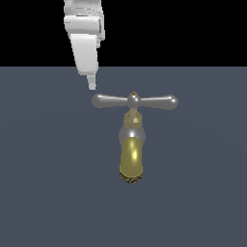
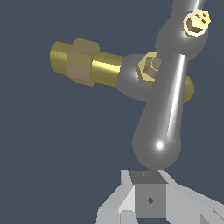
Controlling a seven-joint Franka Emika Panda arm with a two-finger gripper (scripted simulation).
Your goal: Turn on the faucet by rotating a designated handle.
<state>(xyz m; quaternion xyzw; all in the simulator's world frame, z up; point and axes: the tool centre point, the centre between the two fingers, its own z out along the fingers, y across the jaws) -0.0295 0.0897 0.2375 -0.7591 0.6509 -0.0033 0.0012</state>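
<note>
Both views show the end effector [image 2: 150, 192], jaw state unclear, beside the handle [image 2: 168, 100] knob.

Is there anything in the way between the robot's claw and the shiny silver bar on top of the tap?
No, nothing visible blocks it. The gripper sits right at the rounded end of the handle on the exterior view's left; the wrist view shows that knob just in front of the fingertips. The faucet stands alone on bare floor.
</note>
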